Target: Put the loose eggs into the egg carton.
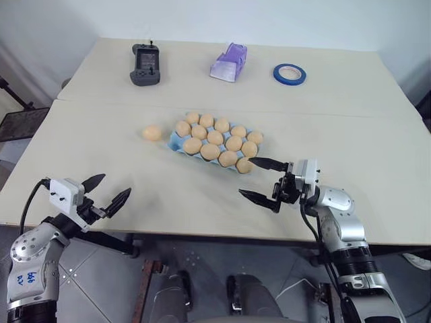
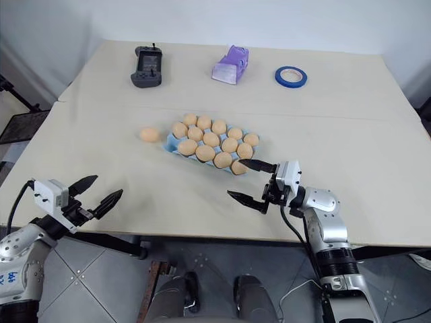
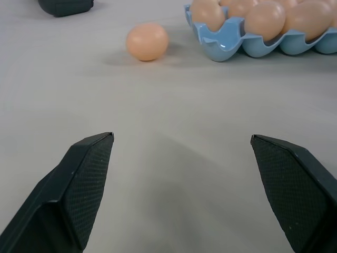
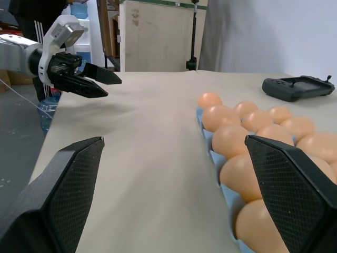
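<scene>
While both arms hung over the near side of the table (image 1: 350, 94), neither pincer had anything in it. L gripper (image 1: 108, 192) sat at the near-left edge, fingers (image 3: 79, 184) spread wide apart, nothing btwn them but bare tabletop, touching no egg. R gripper (image 1: 264, 180) was at the near-right, pointing across toward the L, jaws likewise gaping wide and empty; its upper fingertip lay just beside the near-right corner of the egg carton (image 1: 176, 141), close to the corner egg — contact or not, can't tell.

Carton: light blue, mid-table, set at a slant, packed w/ tan-orange eggs; 14 could be counted from the head cam. 1 loose egg (image 1: 153, 132) lay on the table just beside the carton's L end, apart from it, w/ a small gap. L wrist cam looked straight at that egg (image 3: 147, 41), well ahead of the spread fingers, carton corner next to it. R wrist cam looked along the carton's row of eggs, w/ the L gripper (image 4: 100, 84) seen across the table, also wide open.

Far side of table: black handheld controller (image 1: 145, 64) on the L, pale purple packet (image 1: 229, 62) mid, blue tape ring (image 1: 289, 73) on the R — all well apart from the carton.
</scene>
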Tool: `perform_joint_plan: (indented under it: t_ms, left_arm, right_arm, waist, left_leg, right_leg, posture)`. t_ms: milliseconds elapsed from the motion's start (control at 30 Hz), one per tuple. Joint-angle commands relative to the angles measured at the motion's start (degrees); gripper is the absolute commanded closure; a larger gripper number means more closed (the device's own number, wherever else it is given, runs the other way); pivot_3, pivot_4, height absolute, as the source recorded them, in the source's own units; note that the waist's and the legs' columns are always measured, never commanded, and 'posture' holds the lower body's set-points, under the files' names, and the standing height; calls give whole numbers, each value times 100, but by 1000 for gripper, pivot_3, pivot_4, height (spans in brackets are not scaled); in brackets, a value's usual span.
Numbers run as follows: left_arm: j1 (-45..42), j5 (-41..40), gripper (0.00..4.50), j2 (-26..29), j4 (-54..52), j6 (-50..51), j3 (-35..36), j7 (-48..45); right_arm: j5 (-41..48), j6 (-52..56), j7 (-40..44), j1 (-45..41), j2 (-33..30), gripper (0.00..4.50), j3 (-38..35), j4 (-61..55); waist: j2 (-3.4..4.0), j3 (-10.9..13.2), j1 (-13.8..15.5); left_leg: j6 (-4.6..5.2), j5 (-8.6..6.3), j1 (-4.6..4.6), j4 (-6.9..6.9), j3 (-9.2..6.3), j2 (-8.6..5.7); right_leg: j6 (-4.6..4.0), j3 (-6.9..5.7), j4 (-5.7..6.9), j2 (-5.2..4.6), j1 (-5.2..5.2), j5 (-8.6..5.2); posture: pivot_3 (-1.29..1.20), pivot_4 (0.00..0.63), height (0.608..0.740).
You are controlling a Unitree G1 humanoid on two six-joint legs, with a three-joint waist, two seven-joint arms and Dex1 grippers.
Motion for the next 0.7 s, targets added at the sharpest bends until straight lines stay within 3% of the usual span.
perform_joint_plan:
  t_ms: [33, 133, 333, 700]
  left_arm:
    - [-64, -103, 97, -104, -282, 153, -11, 267]
    - [-382, -45, 97, -205, -56, 300, -145, 502]
    - [-1839, 313, 97, -256, 841, 235, -682, 707]
    - [-5371, 1503, 97, -471, 5555, -1152, -1367, 1410]
  right_arm:
    - [35, -117, 30, -91, 32, 0, -41, -54]
    - [27, -118, 24, -92, 28, 0, -42, -61]
    - [36, -74, -49, -32, -30, 0, -97, -204]
    - [23, -55, -402, 301, -47, 0, -167, -622]
  waist:
    - [0, 0, 3]
    - [0, 0, 6]
    - [-1, 0, 29]
    - [-4, 2, 44]
  left_leg:
    - [-1, 0, 0, -4, 0, 0]
    - [-4, 3, 0, -6, -2, 4]
    - [-1, 7, 2, 39, -8, 4]
    - [18, 18, -13, 55, 5, 1]
  right_leg:
    - [-4, -1, 0, 2, -2, -3]
    - [-9, -4, 2, 15, -3, -7]
    - [13, -5, 23, 22, 12, 5]
    - [32, 3, 29, 26, -3, 16]
  posture:
    - [0, 150, 740]
    - [0, 150, 740]
    - [0, 150, 740]
    - [0, 150, 740]
